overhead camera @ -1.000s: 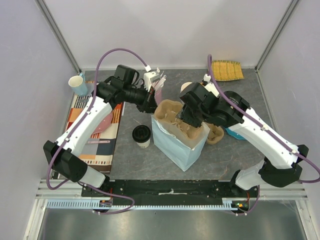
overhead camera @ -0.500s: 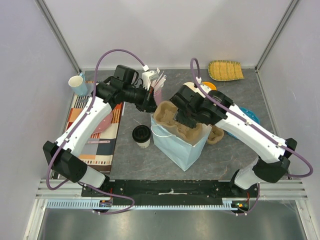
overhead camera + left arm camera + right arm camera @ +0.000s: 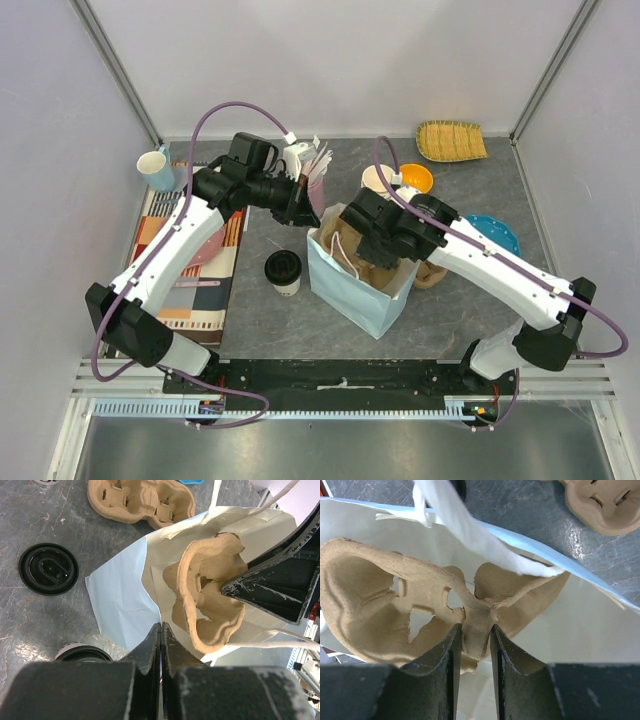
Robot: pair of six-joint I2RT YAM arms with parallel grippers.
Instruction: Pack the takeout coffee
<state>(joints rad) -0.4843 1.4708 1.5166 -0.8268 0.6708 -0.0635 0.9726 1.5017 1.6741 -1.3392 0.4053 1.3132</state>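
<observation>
Grey tabletop (image 3: 262, 322): right pincer (image 3: 475, 630) clamped on carrier (image 3: 370, 597) inside bag (image 3: 350, 290); left pincer (image 3: 161, 626) pinched on rim, probably propping mouth open; coffee (image 3: 283, 271) outside.

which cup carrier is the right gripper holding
The carrier inside the blue bag, its centre rib pinched by the right gripper; the other carrier lies loose on the table.

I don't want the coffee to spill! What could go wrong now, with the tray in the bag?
The right gripper holds the cardboard carrier tilted inside the pale blue bag, so it might wedge crooked. The bag's white handle crosses the opening and could snag the arm. The left gripper pinches the bag's rim; a tug might bump the coffee cup standing close by.
</observation>
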